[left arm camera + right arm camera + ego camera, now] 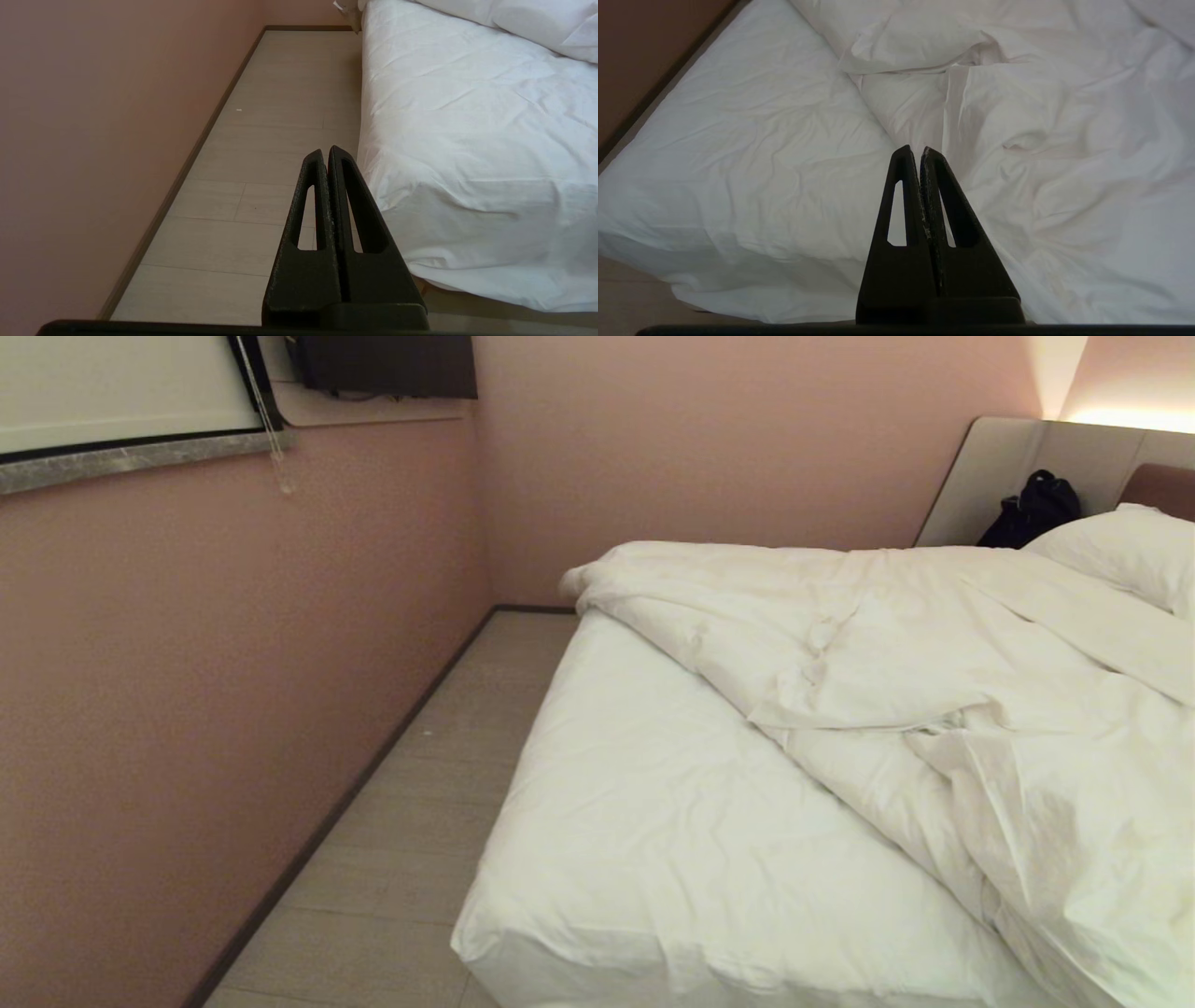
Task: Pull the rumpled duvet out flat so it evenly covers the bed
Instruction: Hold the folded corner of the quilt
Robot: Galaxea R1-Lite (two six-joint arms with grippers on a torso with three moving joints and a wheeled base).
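The white duvet (934, 663) lies rumpled and skewed across the bed (653, 840), bunched toward the headboard side and right, leaving the near left corner of the fitted sheet bare. Its folded edge runs diagonally across the mattress. The right wrist view shows the duvet (1041, 140) with its creased folds ahead of my right gripper (918, 150), which is shut and empty above the bed's foot. My left gripper (326, 151) is shut and empty, hanging over the floor beside the bed's corner (420, 200). Neither arm shows in the head view.
A pink wall (187, 709) runs close along the bed's left, leaving a narrow strip of pale floor (420, 821). A pillow (1130, 555) and a black bag (1032, 509) sit by the headboard panel. A window ledge (140, 457) is high on the wall.
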